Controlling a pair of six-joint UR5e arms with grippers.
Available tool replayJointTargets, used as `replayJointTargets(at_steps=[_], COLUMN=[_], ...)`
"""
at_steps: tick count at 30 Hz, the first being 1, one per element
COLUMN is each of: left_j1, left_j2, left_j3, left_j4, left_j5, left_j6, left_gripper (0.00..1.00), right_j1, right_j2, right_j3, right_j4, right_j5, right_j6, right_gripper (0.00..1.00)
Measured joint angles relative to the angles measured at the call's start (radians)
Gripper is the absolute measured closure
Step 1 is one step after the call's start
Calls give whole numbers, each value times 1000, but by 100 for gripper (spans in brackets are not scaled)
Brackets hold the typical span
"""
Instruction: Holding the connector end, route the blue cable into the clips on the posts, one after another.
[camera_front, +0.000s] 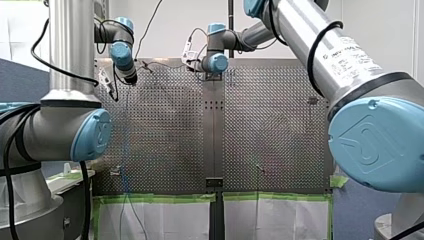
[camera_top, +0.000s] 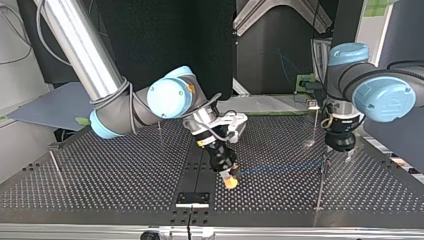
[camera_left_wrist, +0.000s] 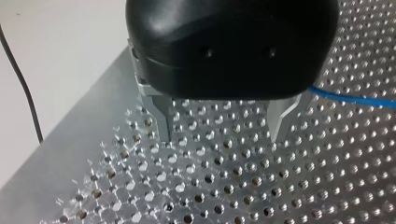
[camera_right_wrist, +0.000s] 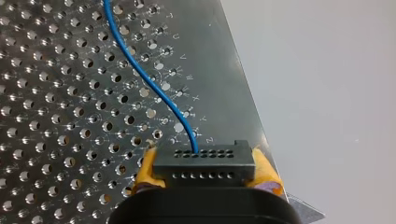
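The perforated worktop (camera_top: 100, 180) carries everything, and the connector (camera_right_wrist: 204, 161) is the reference for where it all sits. My right arm (camera_top: 80, 45) slopes down steeply to it. That angle looks chosen to bring the connector low over the plate, close to the edge, so the cable leaves it nearly level with the surface.

My left arm (camera_top: 380, 95) stands well apart from the connector, at the far end of the visible cable run. My left hand (camera_left_wrist: 219, 137) points straight down over bare holes. Its metal fingers (camera_left_wrist: 161, 116) are spread with nothing between them, so I judge it is waiting to steady or guide the line.

My right hand (camera_top: 229, 179) is closed on the connector, and its yellow pads (camera_right_wrist: 145, 170) clamp the two short ends. This leaves the cable side free.

A thin post (camera_top: 321, 185) rises between the connector and my left hand, nearer the hand. A second post (camera_top: 314, 125) stands beyond it, farther from the connector.

The blue cable (camera_right_wrist: 154, 86) leaves the middle of the connector and curves away across the plate toward the nearer post. Whether it sits in a clip there is too small to tell.
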Motion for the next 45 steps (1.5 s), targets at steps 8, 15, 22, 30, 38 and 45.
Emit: replayJointTargets(at_steps=[8, 15, 22, 30, 38, 45], left_j1=[-18, -49, -66, -86, -96, -102], left_j2=[69, 139, 163, 193, 207, 206], left_j3=[-68, -91, -92, -92, -92, -92], left_j4=[11, 20, 26, 46, 66, 78], left_j5=[1, 18, 33, 30, 29, 27], left_j6=[-12, -5, -5, 34, 80, 130], left_gripper=[0, 0, 0, 0, 0, 0], right_j1=[1, 0, 0, 4, 3, 2], right_j2=[0, 0, 0, 0, 0, 0], right_j3=[0, 0, 1, 1, 1, 1], right_j4=[3, 0, 0, 3, 3, 7], right_j5=[1, 5, 5, 3, 4, 4], right_j6=[1, 6, 7, 7, 8, 7], right_gripper=[100, 100, 100, 100, 100, 100])
